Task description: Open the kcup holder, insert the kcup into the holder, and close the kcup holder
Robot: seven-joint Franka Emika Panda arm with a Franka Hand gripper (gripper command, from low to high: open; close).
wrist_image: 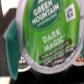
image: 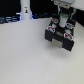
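The kcup [wrist_image: 47, 35] fills the wrist view, its green lid printed "Green Mountain Dark Magic" inside a pale rim. A teal finger pad [wrist_image: 11, 42] presses against its edge; the other finger just shows at the view's right edge. In the exterior view my gripper [image: 62, 24] hangs directly over the kcup holder [image: 59, 40], a black boxy unit at the exterior view's right. The fingers look shut on the kcup, which is small but visible in that view. Whether the holder's drawer stands open is unclear at this size.
A white bottle-like object [image: 25, 12] stands at the back on the exterior view's left. The holder rests on a pale table [image: 25, 55]. Dark clutter lines the table's far edge.
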